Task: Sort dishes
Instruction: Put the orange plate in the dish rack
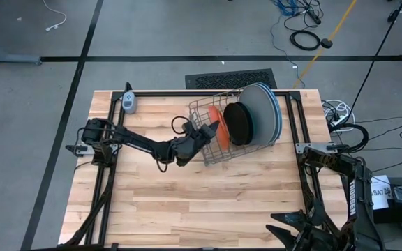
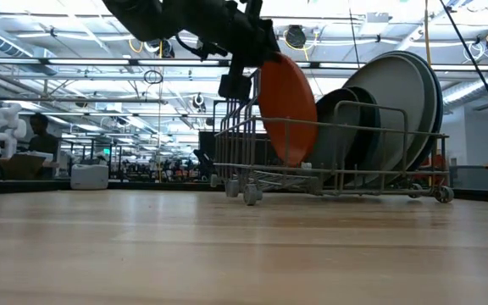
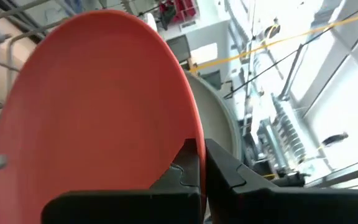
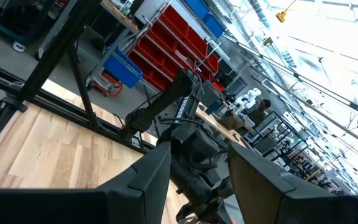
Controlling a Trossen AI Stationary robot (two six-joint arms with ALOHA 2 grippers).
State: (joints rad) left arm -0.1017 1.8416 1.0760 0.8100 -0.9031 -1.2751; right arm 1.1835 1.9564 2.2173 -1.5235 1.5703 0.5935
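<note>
A grey wire dish rack (image 1: 218,150) stands at the table's far right. In it, on edge, are a black plate (image 1: 239,124), a large pale blue plate (image 1: 260,111) and a mid-blue one (image 1: 278,115) behind it. The low view also shows dark teal plates (image 2: 350,127) in the rack. My left gripper (image 1: 211,131) is shut on an orange plate (image 2: 288,106) at the rack's left end. My right gripper (image 4: 201,152) waits open near the table's near right corner, with nothing between its fingers. My left gripper pinches the orange plate's rim (image 3: 197,146) between its two fingers (image 3: 229,174), one on each face. The fingers come about level from the table's left. The plate stands on edge, tilted, its lower part (image 2: 286,157) inside the rack's wires. Whether it rests on the rack I cannot tell.
A small grey and white device (image 1: 129,102) lies at the table's far left corner. The wooden table top (image 1: 187,202) in front of the rack is bare. Black frame rails (image 1: 293,118) run along the table's left and right sides.
</note>
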